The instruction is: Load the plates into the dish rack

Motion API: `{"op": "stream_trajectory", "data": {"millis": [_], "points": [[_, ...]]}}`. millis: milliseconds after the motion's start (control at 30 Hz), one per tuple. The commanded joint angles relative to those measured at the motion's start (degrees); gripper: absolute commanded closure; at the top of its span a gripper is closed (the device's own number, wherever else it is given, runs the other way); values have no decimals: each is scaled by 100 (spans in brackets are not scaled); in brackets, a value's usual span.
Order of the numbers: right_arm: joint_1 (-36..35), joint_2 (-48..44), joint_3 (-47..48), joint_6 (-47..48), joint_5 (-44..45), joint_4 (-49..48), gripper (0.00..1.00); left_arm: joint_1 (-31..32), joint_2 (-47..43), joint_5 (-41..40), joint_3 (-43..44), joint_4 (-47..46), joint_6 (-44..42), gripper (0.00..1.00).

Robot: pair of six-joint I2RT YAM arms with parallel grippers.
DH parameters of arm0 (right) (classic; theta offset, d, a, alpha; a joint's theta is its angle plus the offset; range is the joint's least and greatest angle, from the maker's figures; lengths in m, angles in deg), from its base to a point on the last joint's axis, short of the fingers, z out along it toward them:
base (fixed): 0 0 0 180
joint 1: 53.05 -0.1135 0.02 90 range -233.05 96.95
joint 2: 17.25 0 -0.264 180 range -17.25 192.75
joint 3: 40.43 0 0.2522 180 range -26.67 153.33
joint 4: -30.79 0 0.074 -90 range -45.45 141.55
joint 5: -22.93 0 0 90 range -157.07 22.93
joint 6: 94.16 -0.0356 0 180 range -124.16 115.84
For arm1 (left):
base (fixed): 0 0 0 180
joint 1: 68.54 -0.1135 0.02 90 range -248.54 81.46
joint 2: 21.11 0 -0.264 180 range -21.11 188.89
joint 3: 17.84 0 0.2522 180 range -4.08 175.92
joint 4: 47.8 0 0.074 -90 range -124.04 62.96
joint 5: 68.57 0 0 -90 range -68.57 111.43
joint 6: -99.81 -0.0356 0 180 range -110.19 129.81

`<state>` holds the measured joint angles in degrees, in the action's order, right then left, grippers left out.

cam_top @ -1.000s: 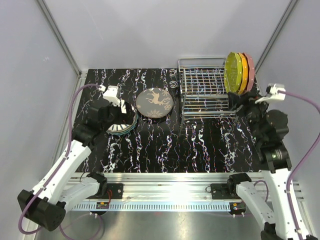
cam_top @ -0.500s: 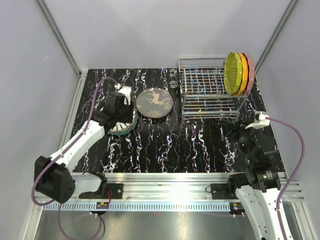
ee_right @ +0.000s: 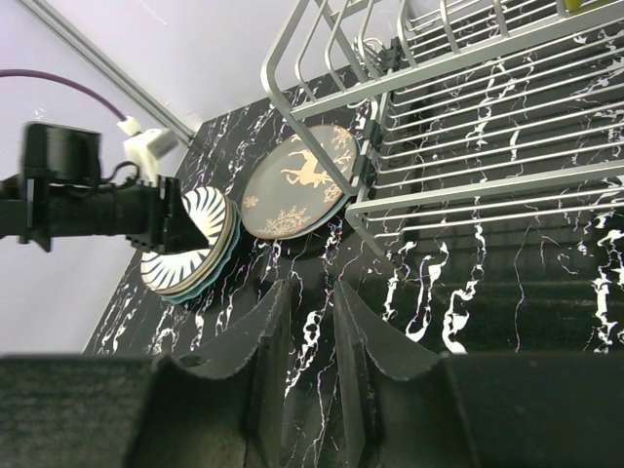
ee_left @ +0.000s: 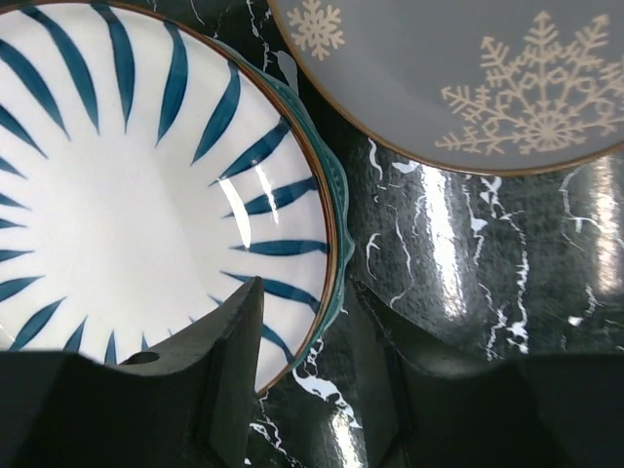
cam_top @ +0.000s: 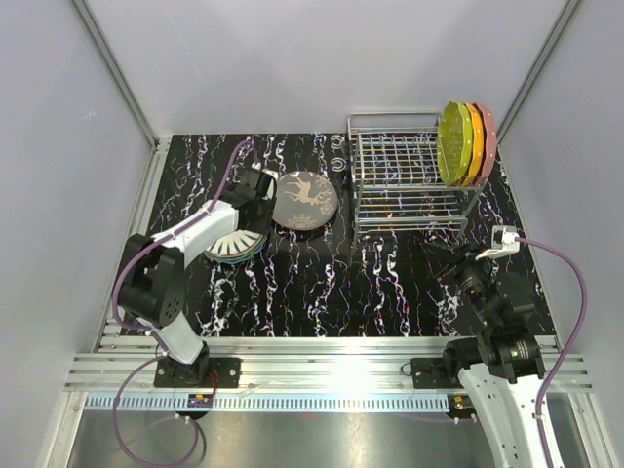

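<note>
Fingers point(ee_left: 224, 390) straddling rim of striped plate point(ee_left: 117, 205), teal plate point(ee_left: 338, 210) beneath, grey snowflake plate point(ee_left: 439, 58) beside, marbled table point(ee_left: 458, 283)

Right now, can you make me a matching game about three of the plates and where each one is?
Things
1. white round plate with dark blue stripes
2. dark grey round plate with pale snowflakes
3. yellow-green round plate

Places
A. standing upright in the chrome wire dish rack
B. lying flat on the black marbled table, beside the rack
C. on top of a teal plate, its rim inside the open left hand

Pairs: 1-C, 2-B, 3-A
</note>
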<state>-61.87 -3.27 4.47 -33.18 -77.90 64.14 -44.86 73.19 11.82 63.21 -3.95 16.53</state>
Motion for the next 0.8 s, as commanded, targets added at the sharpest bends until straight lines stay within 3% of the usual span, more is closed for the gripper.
{"op": "stream_trajectory", "data": {"millis": [0, 300, 767], "points": [[29, -71, -20, -87, -191, -254, 69, 22, 219, -322, 311, -29, -197, 60], [29, -35, -64, -87, -183, -272, 69, 5, 431, -252, 259, -240, -250, 72], [29, -62, -46, -60, -86, -193, 68, -22, 9, 143, -119, -574, -250, 73]]}}
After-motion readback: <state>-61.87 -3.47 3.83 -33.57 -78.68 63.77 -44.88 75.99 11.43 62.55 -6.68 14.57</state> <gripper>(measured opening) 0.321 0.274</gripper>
